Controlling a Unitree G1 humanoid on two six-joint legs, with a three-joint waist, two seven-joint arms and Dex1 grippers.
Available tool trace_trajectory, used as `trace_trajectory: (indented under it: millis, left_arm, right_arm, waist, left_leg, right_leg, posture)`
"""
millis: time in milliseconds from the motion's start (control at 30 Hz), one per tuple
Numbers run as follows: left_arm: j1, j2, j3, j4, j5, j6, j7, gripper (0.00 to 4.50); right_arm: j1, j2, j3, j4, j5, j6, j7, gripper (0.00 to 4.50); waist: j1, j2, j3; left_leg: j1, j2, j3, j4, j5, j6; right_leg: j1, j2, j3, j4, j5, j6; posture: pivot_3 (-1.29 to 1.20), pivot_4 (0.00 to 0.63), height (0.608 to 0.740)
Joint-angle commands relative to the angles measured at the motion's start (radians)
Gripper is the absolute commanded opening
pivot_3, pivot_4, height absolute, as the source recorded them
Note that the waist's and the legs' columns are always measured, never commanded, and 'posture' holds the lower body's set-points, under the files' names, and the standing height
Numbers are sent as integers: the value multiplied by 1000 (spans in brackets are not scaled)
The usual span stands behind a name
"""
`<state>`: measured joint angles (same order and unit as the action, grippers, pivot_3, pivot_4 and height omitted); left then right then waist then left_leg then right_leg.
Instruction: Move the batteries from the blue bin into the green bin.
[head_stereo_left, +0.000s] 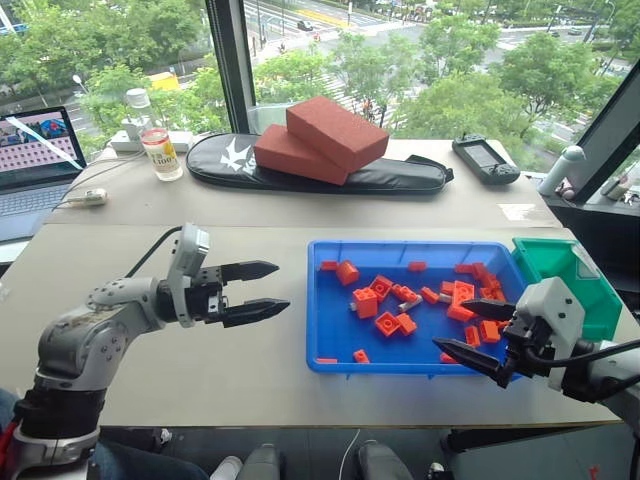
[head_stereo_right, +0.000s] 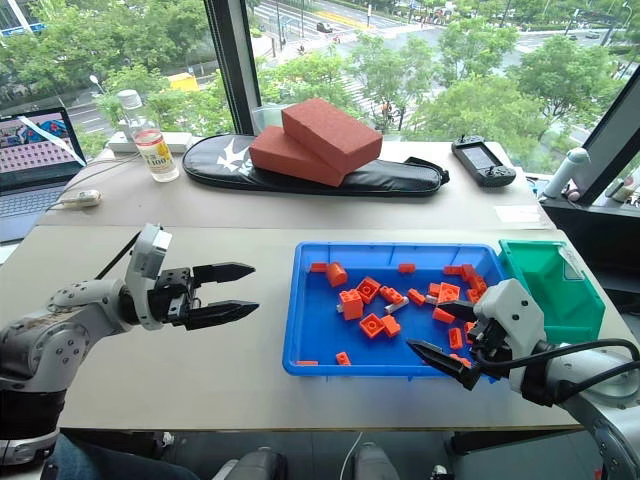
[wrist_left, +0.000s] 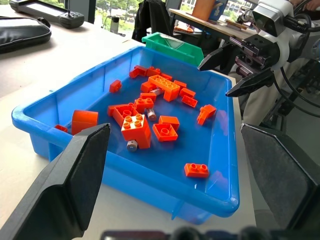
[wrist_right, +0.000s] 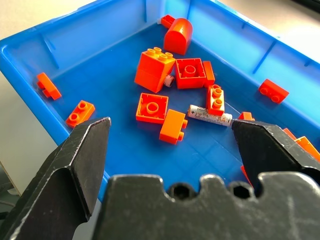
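Right wrist view shows a battery (wrist_right: 210, 116), a thin silvery cylinder with small print, lying flat on the floor of the blue bin (wrist_right: 45, 52) among orange bricks (wrist_right: 155, 70), one end just beside a small brick. My right fingers (head_stereo_left: 480, 335) stand wide apart over the bin's near right corner, holding nothing. My left fingers (head_stereo_left: 250, 291) are also spread wide and empty, above the bare surface (head_stereo_left: 250, 380). Beside the blue bin's right end sits the green bin (head_stereo_left: 560, 270).
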<state>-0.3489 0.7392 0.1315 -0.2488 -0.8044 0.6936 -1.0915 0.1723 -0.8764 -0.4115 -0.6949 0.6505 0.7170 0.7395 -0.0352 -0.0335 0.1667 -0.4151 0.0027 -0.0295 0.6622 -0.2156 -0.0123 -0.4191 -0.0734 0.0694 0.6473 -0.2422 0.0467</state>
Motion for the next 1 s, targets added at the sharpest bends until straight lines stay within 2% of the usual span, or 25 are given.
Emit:
trace_trajectory:
  millis: [33, 133, 233, 333, 400, 533, 700, 1000]
  left_arm:
    - [-23, 5, -15, -14, 24, -39, -21, 4500]
    - [-30, 17, -31, -16, 44, -50, -49, 4500]
    - [-39, 20, -28, 1, 41, -51, -69, 4500]
    - [-47, 16, -39, 15, 52, -55, -85, 4500]
    - [-51, 13, -44, 21, 56, -55, -93, 4500]
    - [-58, 14, -47, 20, 55, -50, -99, 4500]
    - [-66, 15, -48, 21, 61, -52, -98, 4500]
    - [-75, 16, -44, 14, 56, -43, -89, 4500]
  right_arm:
    - [-41, 24, -54, -20, -5, 13, -84, 4481]
    - [-125, 58, -69, -36, -30, 132, -276, 4481]
    - [-214, 107, -8, -73, -60, 323, -467, 4481]
    - [-328, 211, 41, -107, -121, 535, -667, 4481]
    - [-392, 274, 74, -124, -162, 633, -750, 4481]
    - [-487, 393, 129, -127, -221, 755, -836, 4481]
    - [-496, 506, 191, -106, -302, 815, -900, 4481]
    - [-440, 562, 228, -38, -421, 800, -922, 4481]
  waist:
    - [0, 0, 0]
    - [-2, 0, 0]
    - [-1, 0, 0]
    - [-2, 0, 0]
    - [-2, 0, 0]
    - [-4, 0, 0]
    - [-2, 0, 0]
    - [-7, 0, 0]
  left_leg:
    - [0, 0, 0, 0, 0, 0]
    - [0, 0, 0, 0, 0, 0]
    - [0, 0, 0, 0, 0, 0]
    - [0, 0, 0, 0, 0, 0]
    - [-1, 0, 0, 0, 0, 0]
    - [-1, -1, 0, 0, 0, 0]
    - [-2, -2, -1, 0, 0, 0]
    - [-2, -2, -1, 0, 0, 0]
  right_leg:
    - [0, 0, 0, 0, 0, 0]
    - [0, 0, 0, 0, 0, 0]
    - [0, 0, 0, 0, 0, 0]
    - [-1, 0, 0, 0, 0, 0]
    - [-1, 0, 0, 1, 0, 0]
    - [-2, -1, 0, 1, 0, 0]
    - [-2, -2, 0, 1, 0, 0]
    - [-2, -2, 0, 1, 0, 0]
  posture:
    - [0, 150, 740]
    - [0, 150, 740]
    - [0, 150, 740]
    - [0, 150, 740]
    - [0, 150, 740]
    - [0, 150, 740]
    - [0, 150, 740]
    - [0, 150, 740]
